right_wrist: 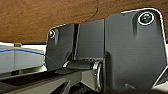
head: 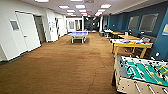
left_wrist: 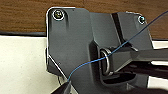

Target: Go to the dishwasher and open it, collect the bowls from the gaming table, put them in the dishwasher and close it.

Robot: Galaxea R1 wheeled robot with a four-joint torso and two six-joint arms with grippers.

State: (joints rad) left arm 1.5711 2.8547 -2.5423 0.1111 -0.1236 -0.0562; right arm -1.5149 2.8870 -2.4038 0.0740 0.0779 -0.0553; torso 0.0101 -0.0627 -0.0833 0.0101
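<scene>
The gaming table [head: 131,45], with a white top and yellow edge and legs, stands along the blue right wall at middle distance in the head view. A many-coloured board and small bright things in orange and blue lie on it, too blurred to tell as bowls. The dishwasher is out of view. Both wrist views look past my own dark plates onto brown carpet [left_wrist: 25,15].
A table-football table [head: 142,75] with a green field stands close at the lower right. A blue table-tennis table [head: 79,35] is ahead in the middle of the room. More yellow tables [head: 125,35] line the right wall. White walls and doors [head: 26,31] run along the left. Brown carpet [head: 62,65] stretches ahead.
</scene>
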